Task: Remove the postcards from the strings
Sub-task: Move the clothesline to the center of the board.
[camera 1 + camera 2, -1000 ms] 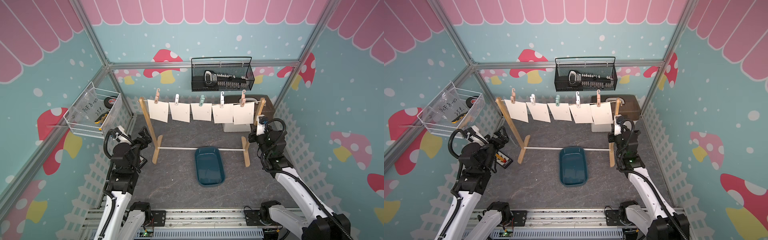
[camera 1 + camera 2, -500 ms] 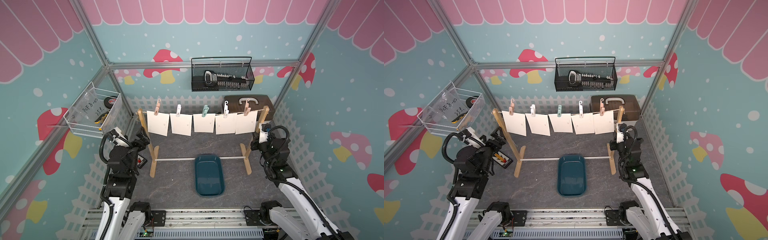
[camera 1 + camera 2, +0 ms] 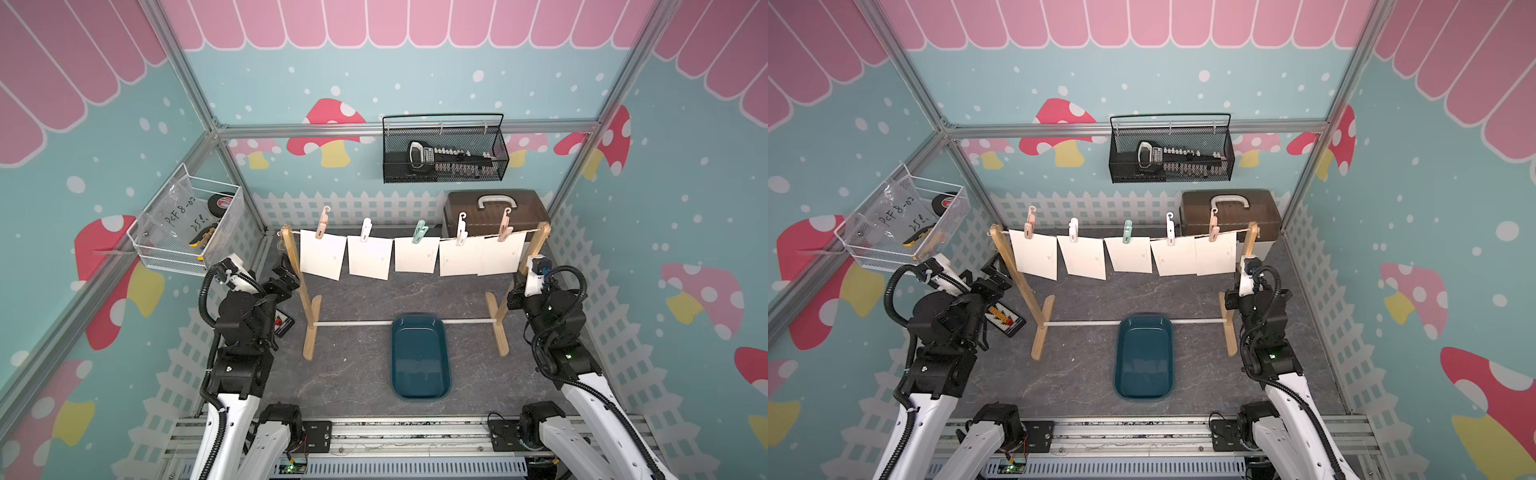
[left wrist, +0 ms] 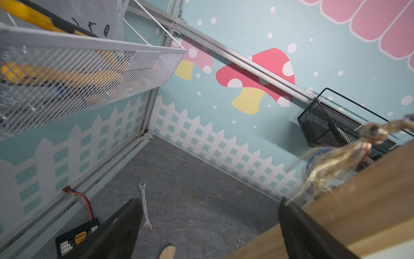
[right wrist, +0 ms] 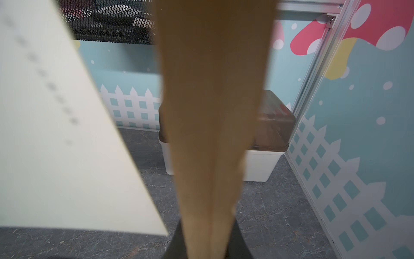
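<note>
Postcards (image 3: 417, 254), five of them, hang in a row from the string (image 3: 530, 230), which runs between two wooden posts standing across the middle of the table (image 3: 353, 386). The two cards nearest the right post (image 3: 537, 245) overlap; the others hang just apart. A brown-lidded box (image 3: 496, 212) sits in the far right corner. A blue tray (image 3: 419, 361) lies toward the near edge, its far end hiding part of the white rod (image 3: 353, 323) that joins the posts' feet. The right gripper (image 3: 516, 293) is clamped on the right post partway up. The left gripper (image 3: 286, 272) stands wide, holding nothing, just beside the left post (image 3: 307, 311) near its top. One clothespin (image 3: 419, 232) pins each card
</note>
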